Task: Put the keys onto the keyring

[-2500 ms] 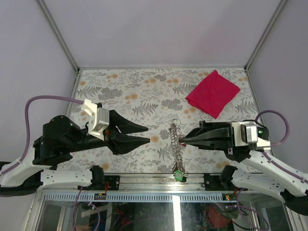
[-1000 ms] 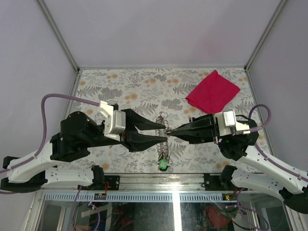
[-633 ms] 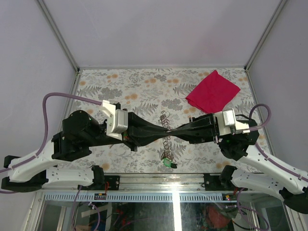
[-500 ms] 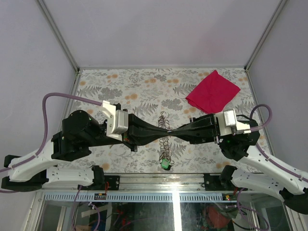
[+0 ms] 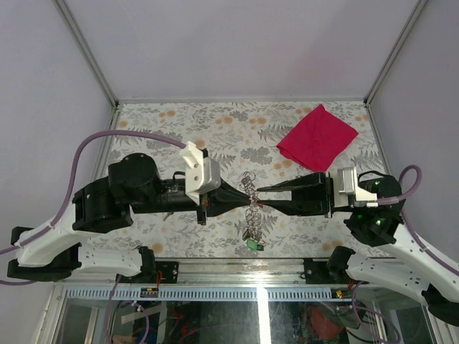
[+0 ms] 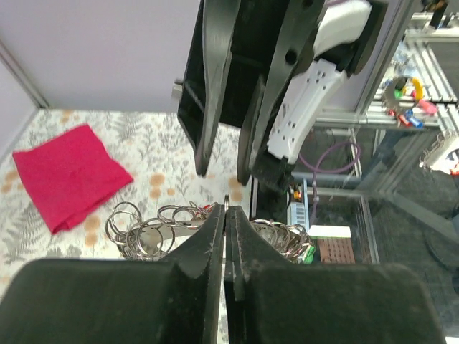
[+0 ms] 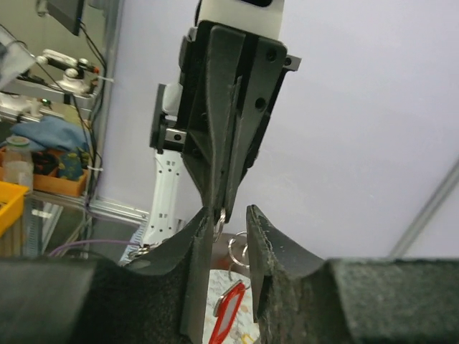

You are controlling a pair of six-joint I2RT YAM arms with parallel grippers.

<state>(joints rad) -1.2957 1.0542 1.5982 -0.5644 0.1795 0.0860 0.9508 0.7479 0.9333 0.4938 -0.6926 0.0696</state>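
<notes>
- The left gripper [image 6: 225,213] was pinched together on a thin ring of the keyring bunch [image 6: 154,228].
- The right gripper [image 7: 229,215] met it tip to tip, fingers apart.
- The red key [image 7: 229,307] hung just beneath them.
- The green tag [image 5: 252,244] dangled lowest.

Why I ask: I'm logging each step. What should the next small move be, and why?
Probably close the right tool gently: its jaws stand apart around the ring chain, which the left tool pinches shut, so a second grip would steady it for threading.
</notes>
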